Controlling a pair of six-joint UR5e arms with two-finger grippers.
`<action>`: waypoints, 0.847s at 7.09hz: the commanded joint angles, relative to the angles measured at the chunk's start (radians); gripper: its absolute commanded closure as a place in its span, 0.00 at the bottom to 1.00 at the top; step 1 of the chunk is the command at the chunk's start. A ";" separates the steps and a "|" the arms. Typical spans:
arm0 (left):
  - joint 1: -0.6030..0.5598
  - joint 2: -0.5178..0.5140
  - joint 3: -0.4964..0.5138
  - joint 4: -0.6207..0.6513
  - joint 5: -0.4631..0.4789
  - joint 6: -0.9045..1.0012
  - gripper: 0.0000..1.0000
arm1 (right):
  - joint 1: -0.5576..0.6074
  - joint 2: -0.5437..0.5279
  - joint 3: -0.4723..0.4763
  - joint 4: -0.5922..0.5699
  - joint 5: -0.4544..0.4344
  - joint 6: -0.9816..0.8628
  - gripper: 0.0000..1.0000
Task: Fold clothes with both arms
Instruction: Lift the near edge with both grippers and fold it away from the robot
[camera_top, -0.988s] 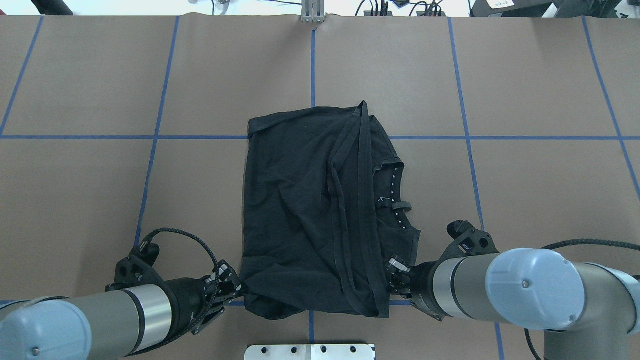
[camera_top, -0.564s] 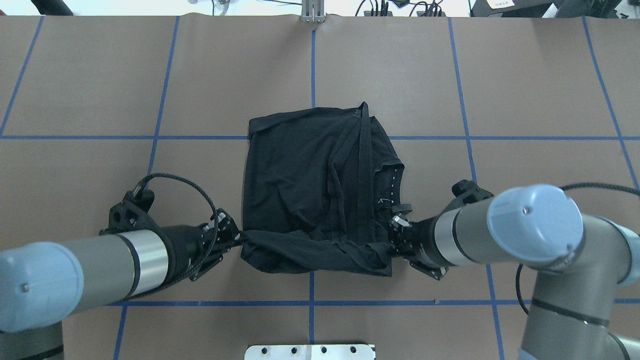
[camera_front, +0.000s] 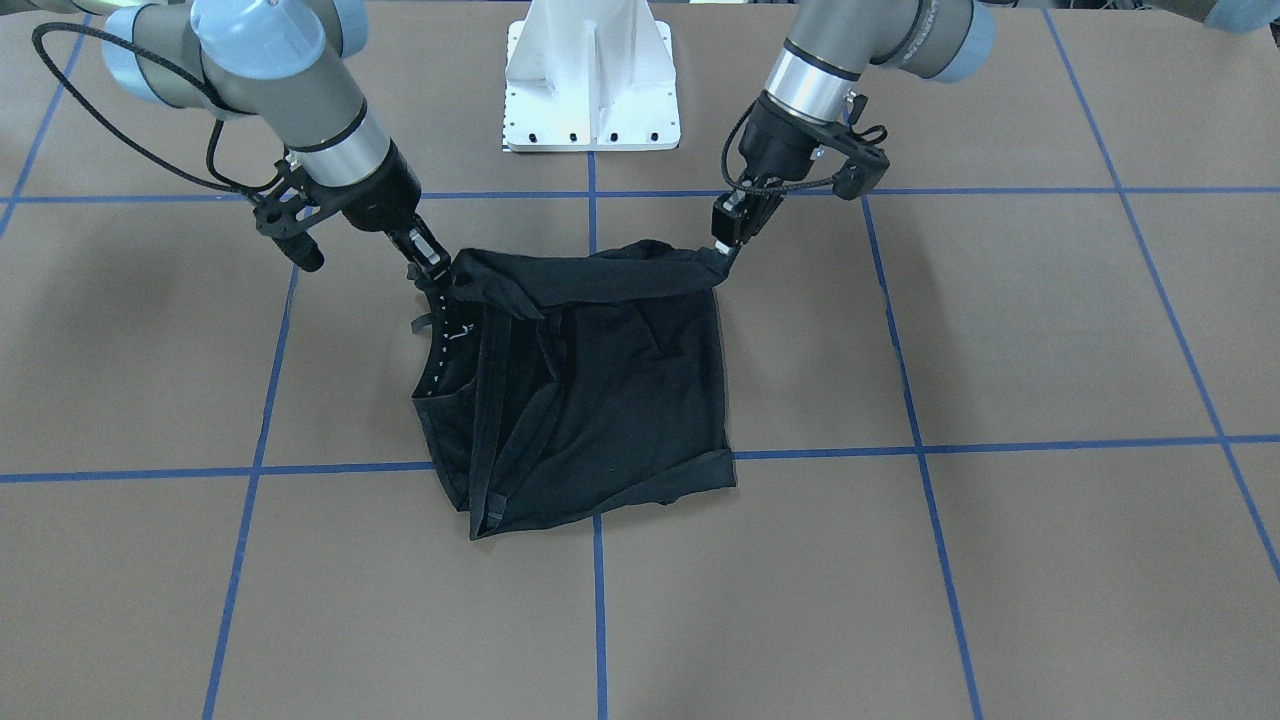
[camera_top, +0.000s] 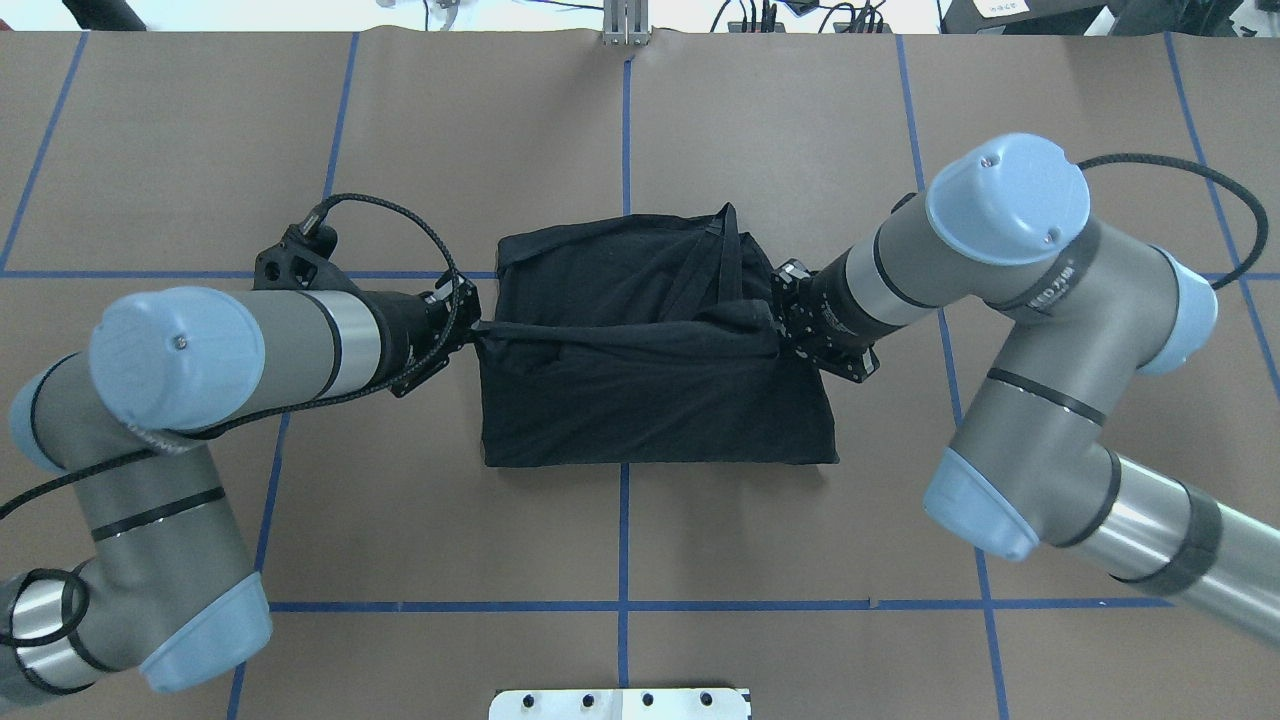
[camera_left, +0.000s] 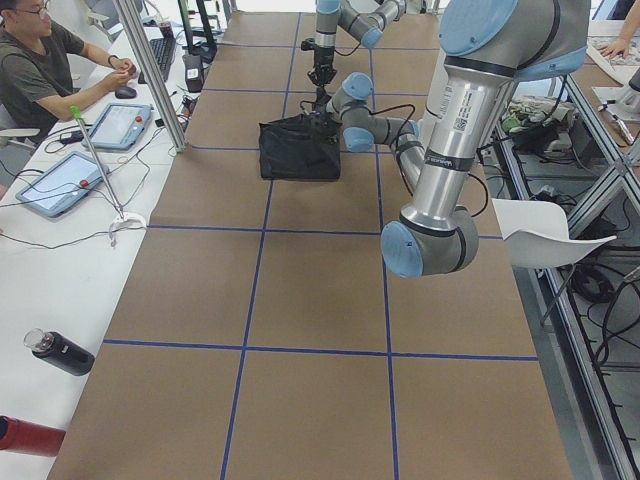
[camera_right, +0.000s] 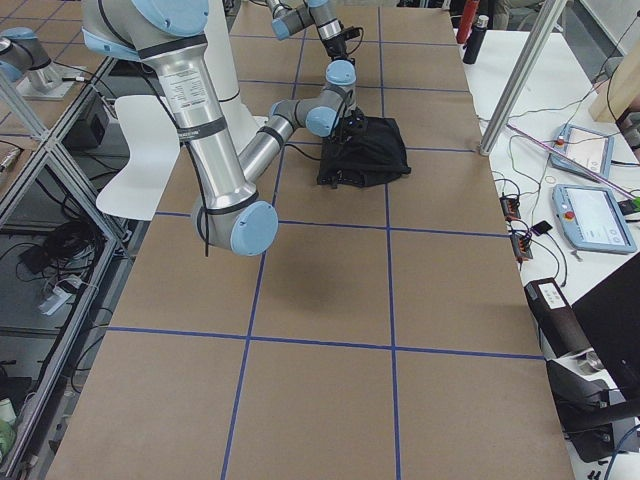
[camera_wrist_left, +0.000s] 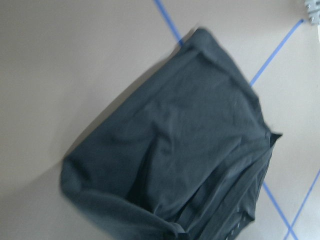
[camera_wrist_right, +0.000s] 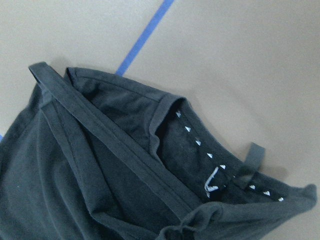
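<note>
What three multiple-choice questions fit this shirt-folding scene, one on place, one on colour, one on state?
1. Where is the T-shirt? A) on the white pedestal B) in the middle of the table C) at a far corner
2. What colour are the tape lines? A) blue B) red C) yellow
3. How is the shirt's held edge? A) flat on the table B) hanging off the table C) raised, stretched between the left pincer and right pincer
Answers: B, it covers the central line crossing; A, the lines on the brown surface are blue; C, both pincers grip its ends above the rest.
</note>
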 joint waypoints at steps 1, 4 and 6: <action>-0.094 -0.106 0.185 -0.018 -0.002 0.085 1.00 | 0.078 0.174 -0.292 0.009 0.034 -0.125 1.00; -0.191 -0.234 0.629 -0.337 0.002 0.265 0.01 | 0.141 0.371 -0.718 0.220 0.082 -0.225 0.38; -0.227 -0.246 0.650 -0.345 0.002 0.315 0.00 | 0.168 0.439 -0.783 0.221 0.079 -0.284 0.00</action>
